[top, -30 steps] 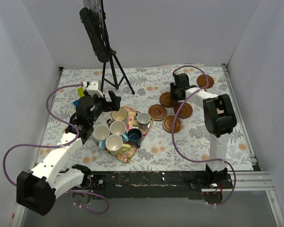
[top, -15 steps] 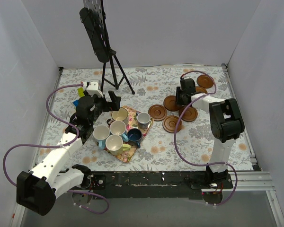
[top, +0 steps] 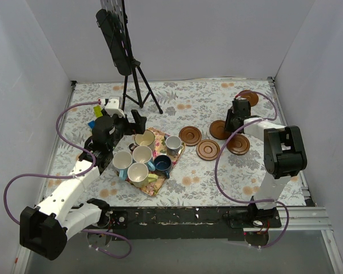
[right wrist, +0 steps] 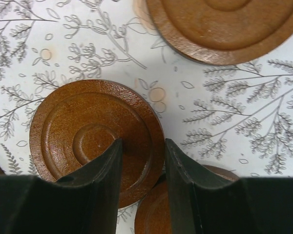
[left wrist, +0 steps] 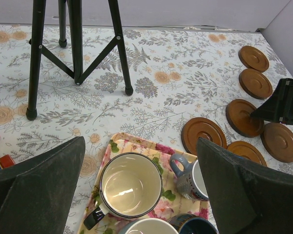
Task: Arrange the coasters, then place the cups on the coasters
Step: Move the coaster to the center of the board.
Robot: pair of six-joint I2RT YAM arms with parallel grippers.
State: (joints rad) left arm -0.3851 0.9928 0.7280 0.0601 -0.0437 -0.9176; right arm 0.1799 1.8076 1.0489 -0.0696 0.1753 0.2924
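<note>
Six dark brown coasters lie right of centre. My right gripper [top: 229, 126] [right wrist: 142, 146] is shut on the rim of one coaster [top: 218, 130] [right wrist: 88, 136], one finger on its face and the other outside its edge. That coaster overlaps another coaster [top: 238, 144] [right wrist: 161, 214]. Other coasters [top: 190, 135] [top: 208, 149] lie to the left and one coaster [top: 248, 98] lies far back. Several cups stand on the floral mat [top: 157, 185], among them a cream cup [top: 144, 138] [left wrist: 130, 184], a grey-white cup [top: 172, 142] [left wrist: 193, 178] and a navy cup [top: 162, 164]. My left gripper [top: 132, 122] [left wrist: 140, 141] hangs open over the cream cup.
A black tripod [top: 138, 85] [left wrist: 78, 48] carrying a dark device [top: 115, 40] stands at the back left. Coloured toy blocks [top: 96, 114] [left wrist: 5, 161] lie left of the left gripper. White walls close in the flowered table on three sides.
My right gripper has moved right and nearer, taking its coaster along. The coaster beside it has also shifted right. The left arm has stayed still.
</note>
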